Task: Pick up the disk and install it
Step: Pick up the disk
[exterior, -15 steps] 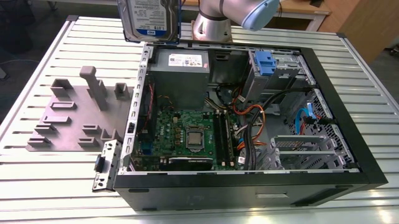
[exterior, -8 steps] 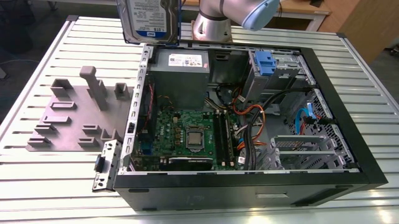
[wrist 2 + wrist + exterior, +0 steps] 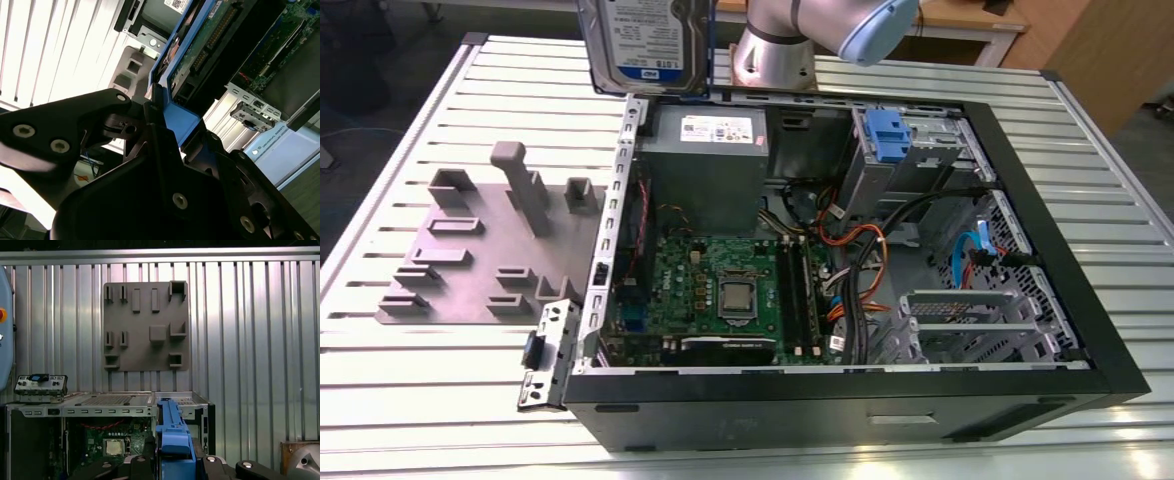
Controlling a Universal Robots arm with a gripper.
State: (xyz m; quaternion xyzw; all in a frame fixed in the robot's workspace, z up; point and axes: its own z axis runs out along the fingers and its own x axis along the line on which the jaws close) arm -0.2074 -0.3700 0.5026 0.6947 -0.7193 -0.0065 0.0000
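The slatted table (image 3: 427,400) has bare room along the exterior view's left and near edges. The black case (image 3: 854,410) lies on its side, open face up, its walls rimming the motherboard (image 3: 720,285) and the grey power supply (image 3: 707,165). Just beside it, toward the exterior view's left, sits a grey plate (image 3: 467,260) with upright blocks. The arm (image 3: 781,40) rises behind the case's far wall. The disk (image 3: 647,45) stands upright in the air over the case's far corner, label toward the exterior camera (the case lies well below it in the second wrist view). The claw (image 3: 160,117) is clamped on the disk's blue bracket, black fingers (image 3: 137,462) on either side.
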